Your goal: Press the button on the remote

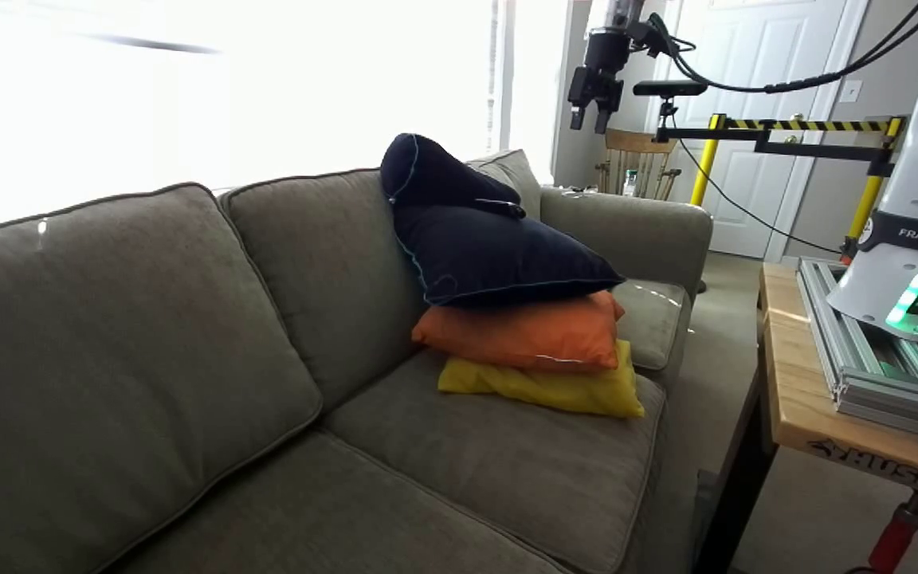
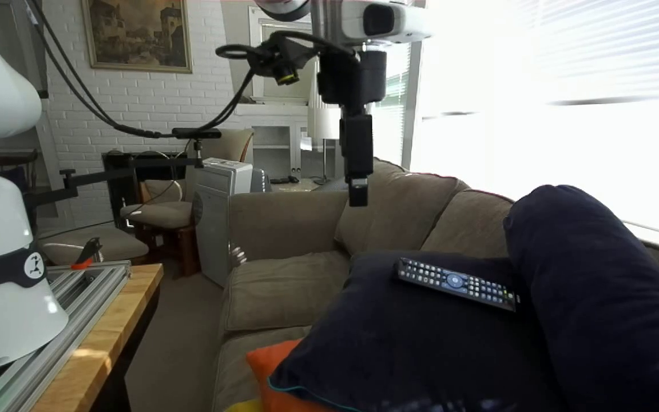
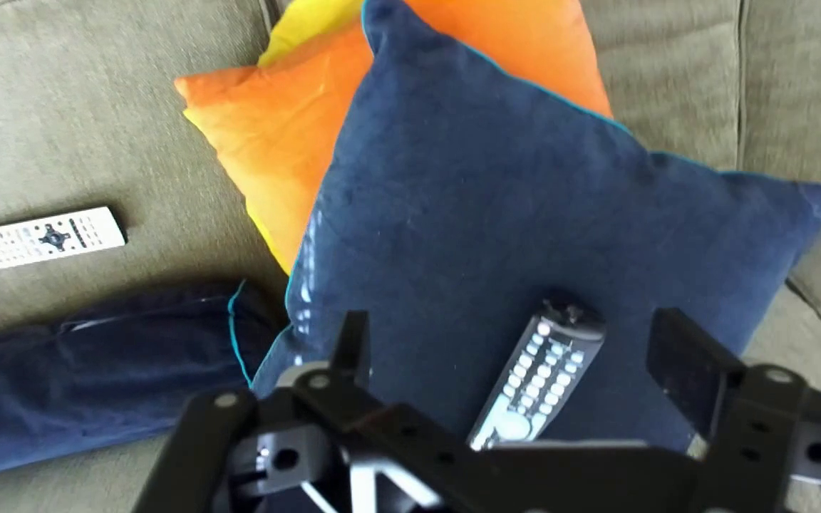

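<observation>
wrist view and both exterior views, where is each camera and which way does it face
Exterior view: beside the robot base (picture right), facing along the sofa toward a white door; fingers up top.
Exterior view: on the robot base's opposite side (picture left), facing a brick wall and painting; fingers near the middle.
Wrist view: above the sofa, looking down at the black remote; fingers at the bottom.
Both exterior views share robot base, dark blue pillow and black remote.
</observation>
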